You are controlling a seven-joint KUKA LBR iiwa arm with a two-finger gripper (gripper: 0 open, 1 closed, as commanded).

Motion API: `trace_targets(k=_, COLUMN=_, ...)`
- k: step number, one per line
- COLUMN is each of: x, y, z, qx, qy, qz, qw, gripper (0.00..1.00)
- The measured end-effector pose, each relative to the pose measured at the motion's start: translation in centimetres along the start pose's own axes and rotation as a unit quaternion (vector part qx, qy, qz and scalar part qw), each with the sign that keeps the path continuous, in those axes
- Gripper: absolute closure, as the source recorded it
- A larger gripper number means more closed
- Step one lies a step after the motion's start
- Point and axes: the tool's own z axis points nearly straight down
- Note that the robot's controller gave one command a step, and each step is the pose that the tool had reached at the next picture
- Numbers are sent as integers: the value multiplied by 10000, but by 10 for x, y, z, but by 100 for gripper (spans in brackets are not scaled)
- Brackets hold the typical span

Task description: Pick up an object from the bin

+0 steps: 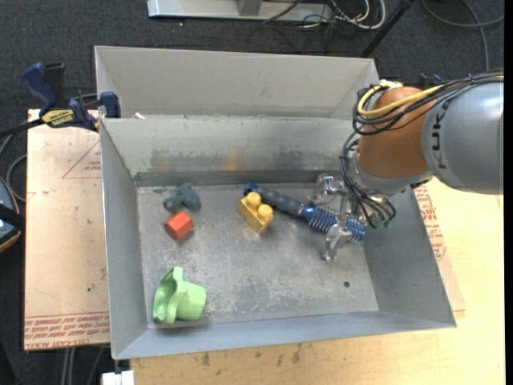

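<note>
At right in the bin [240, 147], gripper [328, 219] spread astride blue brush [290, 206]; arm [473, 139] reads "KU".

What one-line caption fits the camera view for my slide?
Hand over the blue brush at the bin's right; yellow block, red cube, grey piece and green cup lie leftward.

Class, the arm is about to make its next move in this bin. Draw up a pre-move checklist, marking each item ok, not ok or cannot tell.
1. Gripper placed over a thing: ok, it is at the bristle end of the blue brush.
2. Jaws open: ok, they stand apart, one on either side of the brush.
3. Jaws low enough to close on the brush: cannot tell.
4. Yellow brick clear of the brush: cannot tell; it lies right by the handle's far end.
5. Red cube and green cup out of the way: ok, both lie far to the left.
</note>
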Motion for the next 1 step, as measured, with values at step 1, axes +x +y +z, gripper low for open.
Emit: trace_targets(k=1, x=-9, y=-18, z=-29, qx=18, qy=7, qz=764, qw=9971, gripper=0)
